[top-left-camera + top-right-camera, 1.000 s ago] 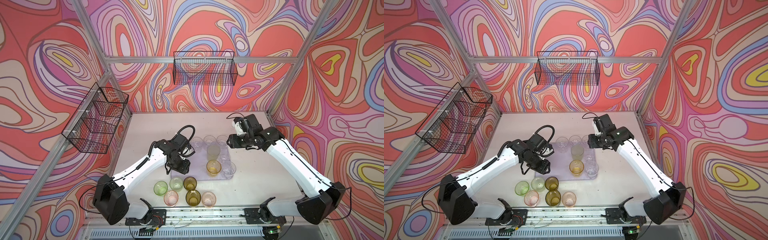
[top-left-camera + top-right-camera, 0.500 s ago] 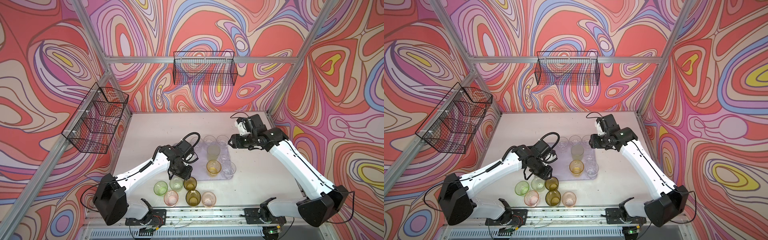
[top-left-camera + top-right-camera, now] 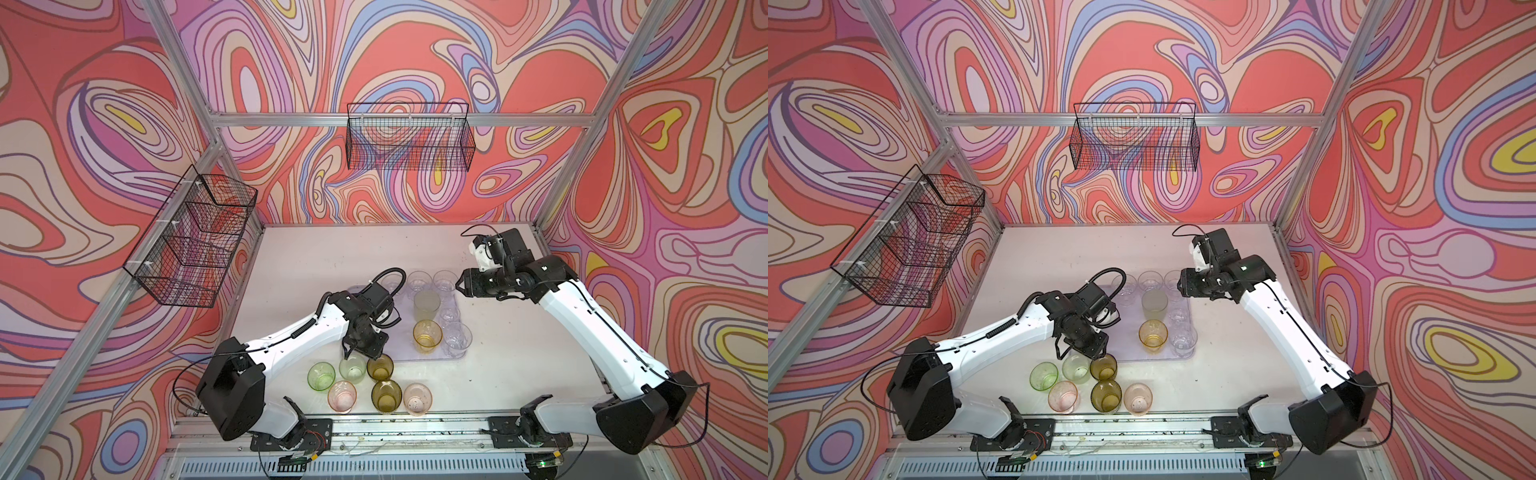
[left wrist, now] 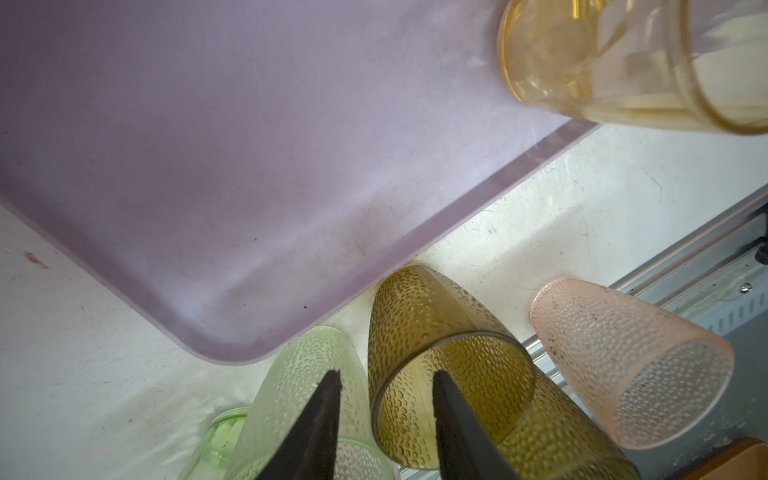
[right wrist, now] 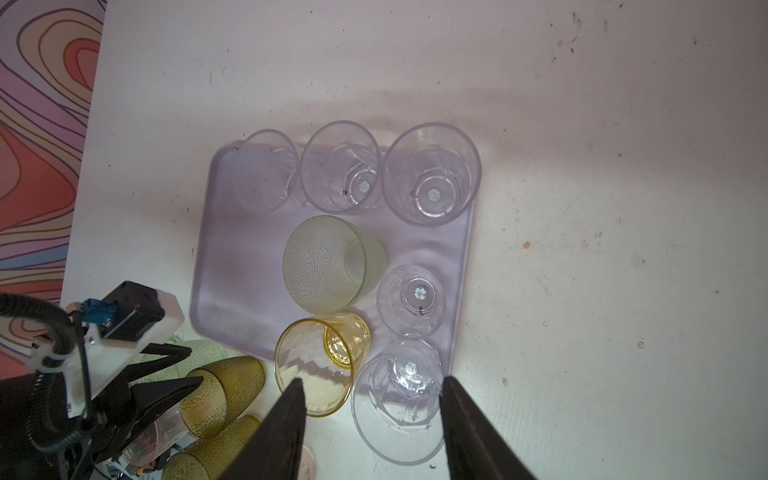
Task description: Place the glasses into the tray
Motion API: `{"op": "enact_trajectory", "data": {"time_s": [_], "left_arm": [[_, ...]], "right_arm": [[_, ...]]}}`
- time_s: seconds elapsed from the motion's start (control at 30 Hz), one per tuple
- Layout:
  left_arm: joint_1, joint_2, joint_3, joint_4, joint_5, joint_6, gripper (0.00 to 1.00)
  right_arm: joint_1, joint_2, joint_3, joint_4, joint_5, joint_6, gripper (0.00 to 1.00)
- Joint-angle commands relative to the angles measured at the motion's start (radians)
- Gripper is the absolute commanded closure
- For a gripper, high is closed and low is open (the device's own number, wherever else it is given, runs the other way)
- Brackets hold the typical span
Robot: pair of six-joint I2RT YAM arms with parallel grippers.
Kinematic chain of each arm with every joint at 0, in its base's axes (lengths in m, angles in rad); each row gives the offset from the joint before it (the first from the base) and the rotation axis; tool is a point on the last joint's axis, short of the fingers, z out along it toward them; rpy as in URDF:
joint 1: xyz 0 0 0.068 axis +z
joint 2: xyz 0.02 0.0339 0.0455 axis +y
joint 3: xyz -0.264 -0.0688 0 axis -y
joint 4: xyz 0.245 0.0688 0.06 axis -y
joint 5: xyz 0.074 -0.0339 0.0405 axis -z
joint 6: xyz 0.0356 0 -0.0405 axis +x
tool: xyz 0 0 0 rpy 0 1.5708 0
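Left tool [image 4: 384,376] half-spread, straddling the olive glass [image 4: 415,316] rim; contact unclear. The glass stands on the table [image 4: 83,332] beside the tray [image 4: 208,166]. Right tool [image 5: 372,382] spread, empty, over clear glasses [image 5: 430,183] in the tray.

The left arm [image 3: 309,345] and the right arm [image 3: 602,332] have glossy white link shells between black joints, and each ends in a blocky black shoulder housing [image 3: 230,395]. A thin black cable [image 3: 297,332], ribbed in part, runs along the white shells. A ribbed black hose [image 3: 392,272] arches off the left wrist, where a white camera bracket [image 5: 124,332] carries a blue plug [image 5: 93,316] and a white zip tie [image 5: 45,358]. The left gripper [image 4: 384,376] and the right gripper [image 5: 372,382] have matte, dark, tapering fingers [image 4: 316,424]
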Motion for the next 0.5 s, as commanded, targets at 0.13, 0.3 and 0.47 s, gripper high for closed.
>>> {"op": "enact_trajectory", "data": {"time_s": [0.13, 0.3, 0.47], "left_arm": [[-0.015, 0.026, -0.022, 0.001, -0.022, -0.013, 0.64], [-0.022, 0.034, -0.022, 0.007, -0.036, -0.012, 0.65], [-0.028, 0.043, -0.024, 0.013, -0.050, -0.019, 0.70]], "right_arm": [[-0.006, -0.017, -0.007, -0.004, -0.003, -0.001, 0.46], [-0.007, -0.013, -0.007, -0.004, -0.006, -0.003, 0.46], [-0.010, -0.017, -0.006, -0.007, -0.009, -0.001, 0.46]]}}
